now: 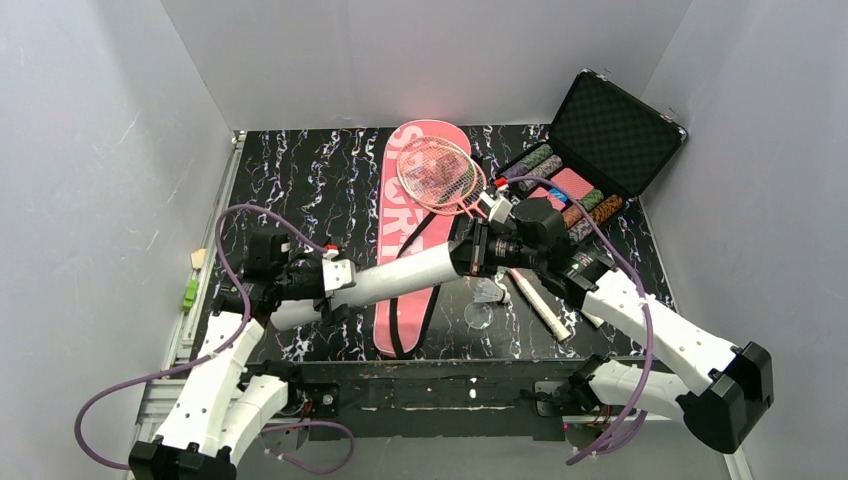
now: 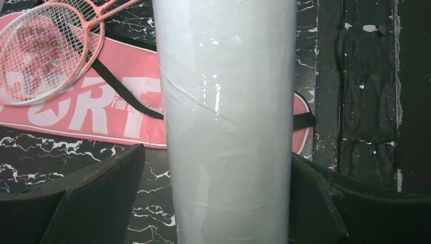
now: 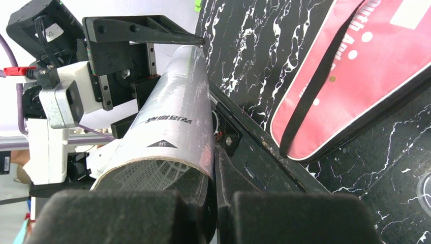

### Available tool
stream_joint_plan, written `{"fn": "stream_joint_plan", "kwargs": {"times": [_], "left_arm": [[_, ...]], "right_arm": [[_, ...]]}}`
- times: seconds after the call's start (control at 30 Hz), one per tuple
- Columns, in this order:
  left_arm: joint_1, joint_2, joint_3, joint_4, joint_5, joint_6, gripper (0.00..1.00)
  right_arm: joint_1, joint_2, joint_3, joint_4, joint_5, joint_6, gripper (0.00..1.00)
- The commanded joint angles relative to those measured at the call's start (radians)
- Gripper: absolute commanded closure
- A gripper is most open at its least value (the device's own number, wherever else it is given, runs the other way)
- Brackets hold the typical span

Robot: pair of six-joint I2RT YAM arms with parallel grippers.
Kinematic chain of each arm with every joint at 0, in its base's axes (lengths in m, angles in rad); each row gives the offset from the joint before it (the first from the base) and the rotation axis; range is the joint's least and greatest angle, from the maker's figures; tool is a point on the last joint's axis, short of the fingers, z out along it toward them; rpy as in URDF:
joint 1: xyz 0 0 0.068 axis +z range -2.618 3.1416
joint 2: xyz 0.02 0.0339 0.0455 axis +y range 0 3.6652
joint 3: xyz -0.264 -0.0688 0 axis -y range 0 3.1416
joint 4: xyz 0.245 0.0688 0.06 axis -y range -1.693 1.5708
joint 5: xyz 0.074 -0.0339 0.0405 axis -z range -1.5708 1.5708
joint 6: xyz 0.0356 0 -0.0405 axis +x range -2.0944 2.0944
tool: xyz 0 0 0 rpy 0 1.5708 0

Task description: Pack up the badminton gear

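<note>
A white tube hangs at a slant, its right end higher, above a black marbled table, lying along the line between two robot arms that meet at the centre.

The left gripper straddles the tube with its jaws spread wide. In the left wrist view the tube fills the middle. A strip of table shows between it and the finger on the view's left, while the opposite finger sits right against it. This gripper has let go.

The right gripper is at the tube's open end, on the side toward the right arm. Its jaws are pressed together to a thin seam, and the tube's wall runs down into that seam at the rim, so it is pinching the tube's edge. The netted white skirt of a shuttlecock shows just inside the tube's mouth.

Below the tube, a long pink SPORT bag with a black strap lies flat on the table, running from far to near. Two pink-framed rackets rest with their heads overlapping on its far end. To the right, an open black poker-chip case stands well apart from the tube.
</note>
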Motion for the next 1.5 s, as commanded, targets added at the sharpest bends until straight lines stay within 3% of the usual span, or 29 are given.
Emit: {"fn": "stream_joint_plan", "kwargs": {"times": [0.0, 0.3, 0.47, 1.13, 1.47], "left_arm": [[-0.014, 0.003, 0.069, 0.038, 0.063, 0.03, 0.02], [-0.09, 0.051, 0.125, -0.022, 0.064, 0.048, 0.02], [-0.124, 0.079, 0.144, -0.031, 0.026, -0.019, 0.02], [-0.173, 0.162, 0.124, -0.057, 0.018, -0.102, 0.02], [-0.184, 0.153, 0.141, -0.142, 0.025, -0.021, 0.42]], "right_arm": [[0.051, -0.015, 0.12, -0.064, 0.037, -0.073, 0.99], [0.141, 0.047, 0.244, -0.225, 0.183, -0.17, 0.99], [0.189, 0.075, 0.304, -0.286, 0.28, -0.204, 0.99], [0.312, 0.161, 0.429, -0.284, 0.429, -0.234, 0.99], [0.313, 0.146, 0.427, -0.299, 0.48, -0.244, 0.99]]}}
